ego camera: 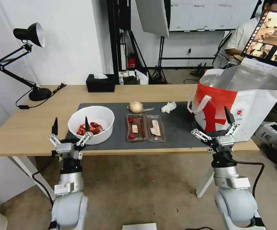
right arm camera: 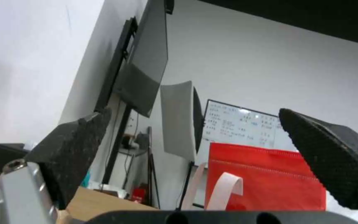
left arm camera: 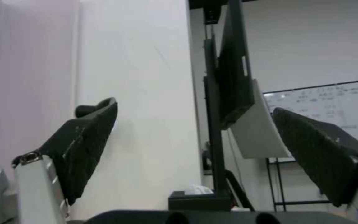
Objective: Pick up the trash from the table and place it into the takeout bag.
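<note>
On the table [ego camera: 23, 127] lies a dark mat with the trash on it. The white bowl [ego camera: 95, 116] of red crayfish shells is at the mat's left. A clear hinged tray [ego camera: 145, 127] with scraps sits in the middle. Behind it lie a beige wrapped lump [ego camera: 136, 107] and a crumpled tissue [ego camera: 168, 107]. The takeout bag [ego camera: 241, 102] stands open at the table's right end, and its red panel [right arm camera: 266, 177] faces my right wrist. My left gripper [ego camera: 70, 120] [left arm camera: 195, 105] is open at the near edge in front of the bowl. My right gripper [ego camera: 210, 119] [right arm camera: 195, 111] is open beside the bag's front.
A black desk lamp [ego camera: 29, 35] stands at the back left of the table. A black tissue box [ego camera: 100, 83] [left arm camera: 199, 199] sits at the back middle. A screen [ego camera: 273, 38] hangs above the bag, and light stands fill the room behind.
</note>
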Motion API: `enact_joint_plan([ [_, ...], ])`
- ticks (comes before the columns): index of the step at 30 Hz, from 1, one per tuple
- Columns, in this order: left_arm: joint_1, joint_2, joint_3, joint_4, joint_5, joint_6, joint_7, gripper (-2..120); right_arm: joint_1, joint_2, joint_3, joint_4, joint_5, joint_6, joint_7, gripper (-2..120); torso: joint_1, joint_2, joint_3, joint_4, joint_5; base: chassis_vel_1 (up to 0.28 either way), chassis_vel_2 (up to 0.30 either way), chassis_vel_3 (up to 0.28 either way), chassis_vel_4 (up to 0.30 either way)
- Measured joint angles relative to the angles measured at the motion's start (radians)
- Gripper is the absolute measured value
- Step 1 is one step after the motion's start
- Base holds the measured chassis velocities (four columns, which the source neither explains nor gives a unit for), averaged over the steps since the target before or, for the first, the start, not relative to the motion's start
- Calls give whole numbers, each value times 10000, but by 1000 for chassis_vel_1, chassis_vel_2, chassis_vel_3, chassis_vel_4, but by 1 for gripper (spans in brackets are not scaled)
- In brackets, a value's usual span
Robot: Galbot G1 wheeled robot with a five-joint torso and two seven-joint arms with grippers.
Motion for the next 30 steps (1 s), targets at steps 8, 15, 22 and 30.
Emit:
enact_joint_plan([
  [8,84,43,-23,-4,-117,-45,235,100,-31,28,-14,-3,-30,-58,-6,100,-2,0,-1,1,3,0,0,0,0],
  [15,275,133,-33,-258,-341,-1,363,100,-385,-79,-772,727,2494,-1090,128,100,-4,1,-2,0,3,0,0,0,0],
  [22,482,116,7,-431,-355,26,411,100,-752,-115,-2008,1503,4914,-2217,732,100,-4,1,-3,1,2,0,0,0,0],
  [30,834,128,103,-531,-249,28,463,100,-826,64,-3259,1882,7156,-3625,2715,100,-4,2,-3,0,2,0,0,0,0],
])
